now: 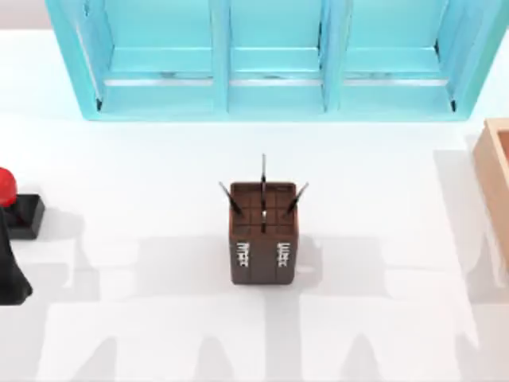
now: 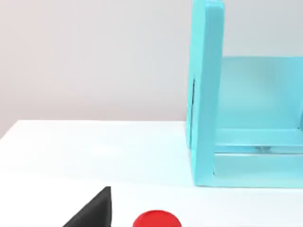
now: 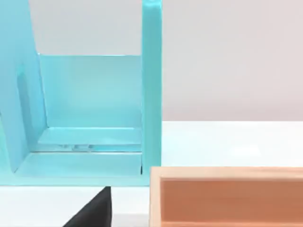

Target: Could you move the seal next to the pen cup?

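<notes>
Top view puts the seal (image 1: 17, 205) at the far left edge of the table (image 1: 143, 167), its red knob partly cut off by the frame and its black square base resting flat on the white surface. Just beside it, nearer the camera, a black part of the left arm (image 1: 11, 274) rises at that same edge; I cannot tell from this whether the left gripper is spread or closed, or whether it touches the seal. The pen cup (image 1: 263, 232) stands upright at the middle of the table, well apart from the seal, with thin dark pens poking out of its grid top. A light blue shelf (image 1: 270, 87) runs along the back, and a tan wooden tray (image 1: 497, 183) sits at the right edge.

Left wrist view shows the seal's red knob (image 2: 156, 220) just beside one black finger (image 2: 94, 210), with a gap between them. Right wrist view shows a black finger (image 3: 92, 210) near the tray (image 3: 227, 194) and the shelf (image 3: 90, 118); how the right gripper's fingers stand I cannot tell.
</notes>
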